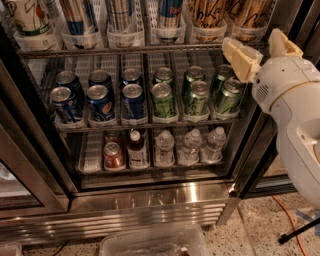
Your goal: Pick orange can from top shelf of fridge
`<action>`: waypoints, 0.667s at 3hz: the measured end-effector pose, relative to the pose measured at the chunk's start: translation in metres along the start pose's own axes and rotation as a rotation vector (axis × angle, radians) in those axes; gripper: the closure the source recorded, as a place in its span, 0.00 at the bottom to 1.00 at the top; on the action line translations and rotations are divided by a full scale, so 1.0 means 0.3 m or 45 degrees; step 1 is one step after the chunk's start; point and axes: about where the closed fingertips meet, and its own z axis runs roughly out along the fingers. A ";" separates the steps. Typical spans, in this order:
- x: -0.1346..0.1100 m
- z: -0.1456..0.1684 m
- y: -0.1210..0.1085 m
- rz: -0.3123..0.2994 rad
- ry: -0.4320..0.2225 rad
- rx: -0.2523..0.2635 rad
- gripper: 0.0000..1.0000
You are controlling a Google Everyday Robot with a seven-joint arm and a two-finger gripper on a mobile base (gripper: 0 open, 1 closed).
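2 orange cans [207, 15], top shelf [125, 50] | claw [255, 42] wide, nr them | fridge [150, 200] | speckled floor [260, 227]

Break room or shop: steel glass-door fridge [150, 201] stocked with canned drinks [163, 98], gripper [251, 41] beside the top shelf [125, 50], right end.

Gripper [261, 51]: upper right, fingers spread apart. Just below and left of the fingers, six green cans [195, 92] in two rows, the nearest close beside the left finger. Farther left, six blue cans [100, 97]. Up and well left of the fingers, tall blue-and-silver cans [120, 12]. Below the fingers, three water bottles [190, 146]. Left of these, a brown bottle [135, 147] and a red can [113, 155]. Far below, a clear tub [150, 242] and an orange cable [287, 220] on the speckled floor [250, 230].
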 end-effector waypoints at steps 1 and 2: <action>-0.009 0.041 -0.001 -0.007 -0.011 -0.011 0.30; 0.003 0.081 0.000 -0.012 -0.007 -0.021 0.30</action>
